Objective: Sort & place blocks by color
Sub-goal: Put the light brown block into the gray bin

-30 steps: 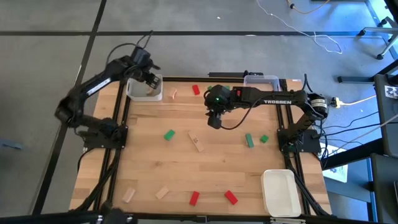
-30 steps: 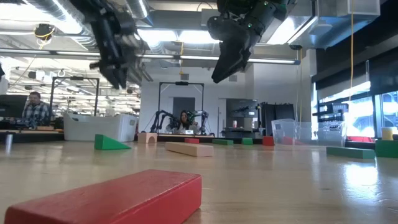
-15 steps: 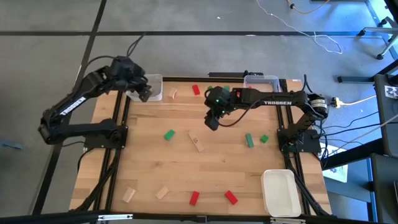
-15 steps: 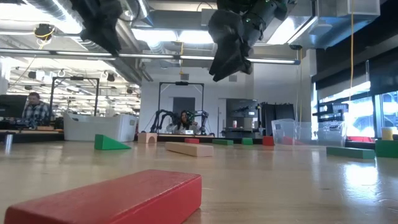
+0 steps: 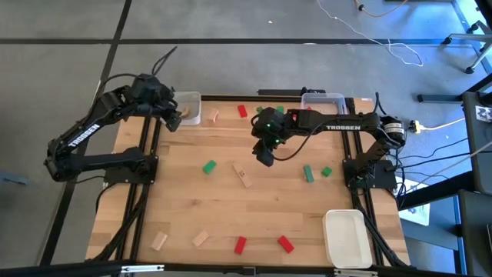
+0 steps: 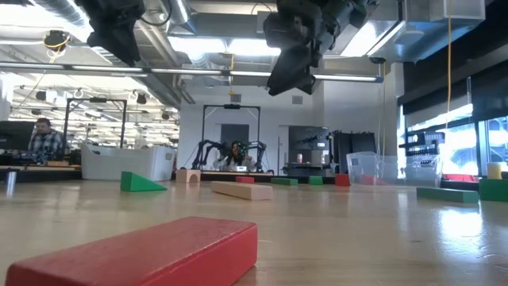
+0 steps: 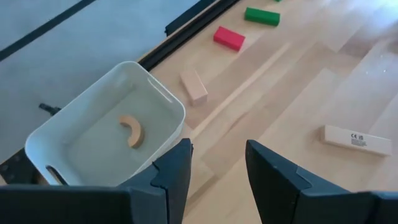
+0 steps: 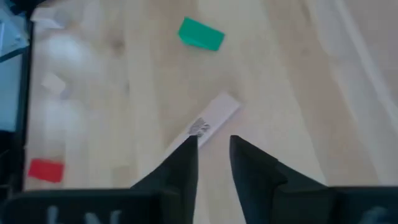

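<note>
Currently right gripper [image 8: 213,149], fingers narrowly apart and empty, hovers over tan block [image 8: 205,124]; left gripper [image 7: 216,163], open and empty, beside white bin [image 7: 163,102].

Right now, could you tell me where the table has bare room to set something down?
The widest bare stretch lies between the tan labelled block mid-table and the near row with two red blocks. Another lies between the green block and the left edge. The far edge is crowded around the white bin and clear bin.
</note>
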`<state>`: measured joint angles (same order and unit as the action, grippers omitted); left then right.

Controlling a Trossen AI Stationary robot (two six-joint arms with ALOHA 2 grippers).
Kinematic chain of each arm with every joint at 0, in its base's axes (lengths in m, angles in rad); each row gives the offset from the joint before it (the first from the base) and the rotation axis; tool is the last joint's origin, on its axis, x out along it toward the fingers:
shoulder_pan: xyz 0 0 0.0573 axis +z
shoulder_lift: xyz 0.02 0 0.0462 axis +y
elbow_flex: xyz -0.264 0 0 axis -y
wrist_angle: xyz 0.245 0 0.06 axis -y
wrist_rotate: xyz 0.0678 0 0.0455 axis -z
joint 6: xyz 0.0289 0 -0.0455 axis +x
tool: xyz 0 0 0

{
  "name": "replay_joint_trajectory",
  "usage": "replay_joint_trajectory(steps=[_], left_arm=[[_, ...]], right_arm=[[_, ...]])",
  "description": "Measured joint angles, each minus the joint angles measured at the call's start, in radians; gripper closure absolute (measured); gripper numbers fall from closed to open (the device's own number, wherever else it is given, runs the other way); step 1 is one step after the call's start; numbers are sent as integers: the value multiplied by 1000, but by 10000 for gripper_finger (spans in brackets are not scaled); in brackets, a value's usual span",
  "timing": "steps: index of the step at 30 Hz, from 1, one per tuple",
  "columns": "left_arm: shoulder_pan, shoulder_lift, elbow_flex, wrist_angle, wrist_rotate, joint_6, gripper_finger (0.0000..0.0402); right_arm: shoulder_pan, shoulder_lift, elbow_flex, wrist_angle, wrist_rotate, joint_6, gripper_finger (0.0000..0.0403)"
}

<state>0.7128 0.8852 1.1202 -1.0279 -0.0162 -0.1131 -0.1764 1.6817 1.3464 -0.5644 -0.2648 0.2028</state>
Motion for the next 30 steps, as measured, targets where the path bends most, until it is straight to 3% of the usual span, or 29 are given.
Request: replay_joint_trajectory(steps=[7, 11, 16, 19, 25, 30], left_arm=[[0, -13, 0, -14, 1, -4, 257], [0, -28, 0, -18, 0, 42, 257], [0, -55, 0, -20, 10, 87, 257], [0, -75, 0, -33, 10, 98, 257], [0, -110, 0, -53, 10, 107, 257], [0, -134, 0, -57, 10, 132, 257]], right_arm=[[0, 0, 0, 0, 1, 46, 334], [0, 0, 0, 1, 2, 106, 312], [0, 0, 0, 34, 54, 111, 257], [0, 0, 0, 85, 33, 105, 230], [3, -11, 0, 165, -44, 109, 225], [2, -12, 0, 172, -44, 108, 228]])
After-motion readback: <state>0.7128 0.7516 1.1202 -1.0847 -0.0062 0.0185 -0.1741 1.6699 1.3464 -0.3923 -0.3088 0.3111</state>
